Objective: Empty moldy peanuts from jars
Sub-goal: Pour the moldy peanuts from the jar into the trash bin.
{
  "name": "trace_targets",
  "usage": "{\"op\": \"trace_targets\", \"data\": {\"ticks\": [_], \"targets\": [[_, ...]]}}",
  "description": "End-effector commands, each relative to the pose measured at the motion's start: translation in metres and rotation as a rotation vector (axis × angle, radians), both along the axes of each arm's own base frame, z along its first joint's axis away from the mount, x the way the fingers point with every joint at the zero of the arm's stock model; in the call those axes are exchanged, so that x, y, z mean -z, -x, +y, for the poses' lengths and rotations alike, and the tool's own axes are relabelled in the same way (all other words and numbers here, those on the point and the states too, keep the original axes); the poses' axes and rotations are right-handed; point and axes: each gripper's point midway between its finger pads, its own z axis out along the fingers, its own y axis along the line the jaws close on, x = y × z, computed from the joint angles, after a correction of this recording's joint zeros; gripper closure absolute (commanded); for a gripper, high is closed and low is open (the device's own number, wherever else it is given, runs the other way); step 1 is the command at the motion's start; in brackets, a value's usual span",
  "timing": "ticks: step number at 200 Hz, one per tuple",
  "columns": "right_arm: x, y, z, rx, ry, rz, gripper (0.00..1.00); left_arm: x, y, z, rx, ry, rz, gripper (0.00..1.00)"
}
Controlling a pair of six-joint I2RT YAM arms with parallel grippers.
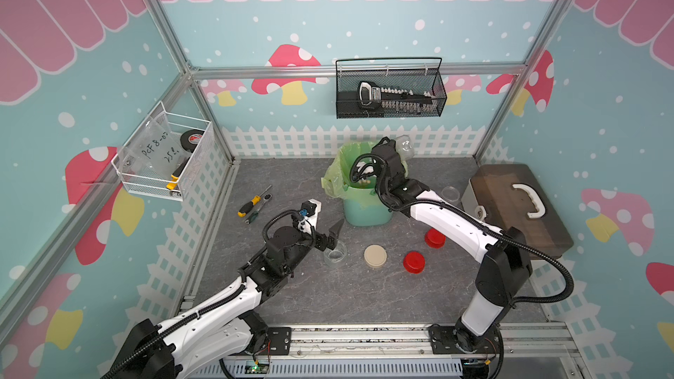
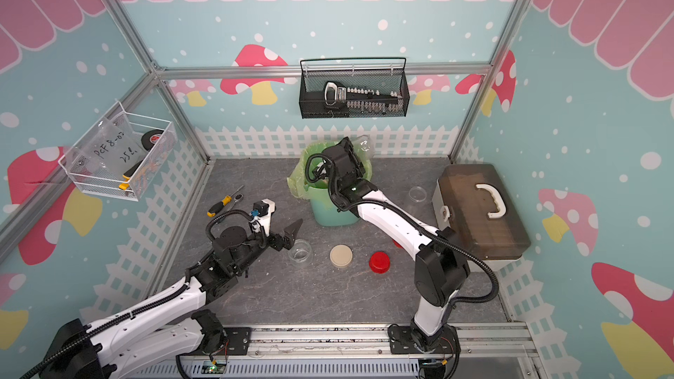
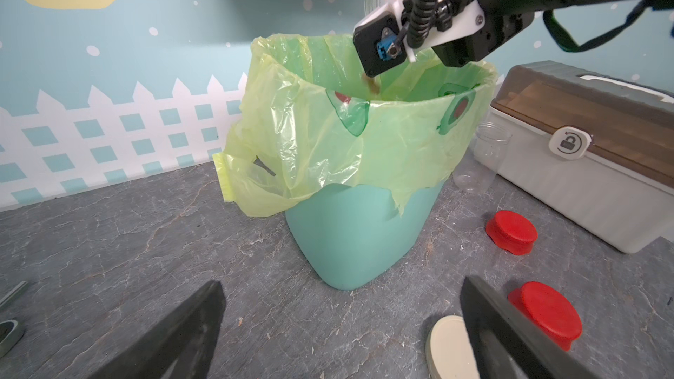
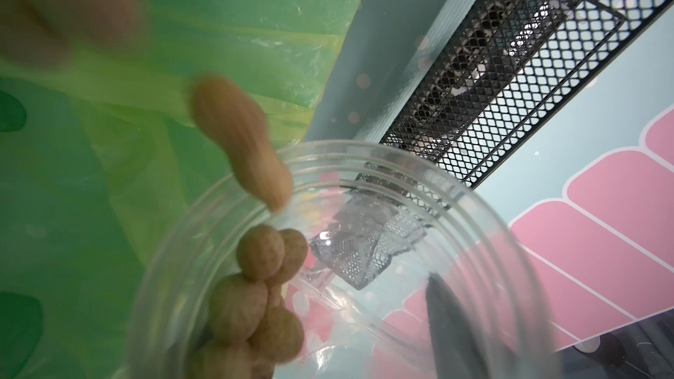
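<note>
1. Tipping in progress: your right gripper [image 1: 395,151] is clamped across the body of the tipped jar [image 4: 364,249]. The jar's mouth is angled down over the open top of the teal bin [image 1: 364,215]. Gripping the wall rather than the rim leaves the mouth free to pour.
2. Moldy peanuts [image 4: 255,304] crowd the low side of that jar at its mouth. One blurred nut is just outside the rim, over the green bag [image 1: 337,173] lining the bin. Pale nuts [image 1: 364,182] show inside the bin in a top view. Judgement: the pour is part done and the jar is not yet empty.
3. Your left gripper [image 3: 343,286] has its jaws spread wide and holds nothing. It hangs on the robot's side of the bin, just above an empty jar [image 1: 334,255] that stands upright. Judgement: it is parked clear of the pour.
4. A second empty jar [image 3: 485,158] stands upright and lidless just beside the bin, toward the toolbox [image 1: 518,209].
5. The beige lid [image 1: 375,257] and red lids [image 1: 414,261] lie flat on the robot's side of the bin, apart from every jar.
6. Watch the angle: hold the mouth inside the bag's edge so that no nuts bounce out.
</note>
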Motion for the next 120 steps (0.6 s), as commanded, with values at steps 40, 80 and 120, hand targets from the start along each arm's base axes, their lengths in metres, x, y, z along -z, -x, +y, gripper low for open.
{"op": "trace_targets", "data": {"ticks": [40, 80, 120], "targets": [[-0.0104, 0.0008, -0.0013, 0.008, -0.026, -0.032, 0.61, -0.0112, -0.0011, -0.0014, 0.008, -0.005, -0.026, 0.01], [-0.0144, 0.0017, -0.001, 0.002, -0.039, -0.038, 0.61, -0.0118, -0.0008, -0.0004, 0.005, -0.006, -0.027, 0.01], [-0.0108, 0.0038, -0.0027, 0.005, -0.048, -0.028, 0.61, -0.0123, -0.0002, -0.0005, 0.007, -0.002, -0.029, 0.01]]}}
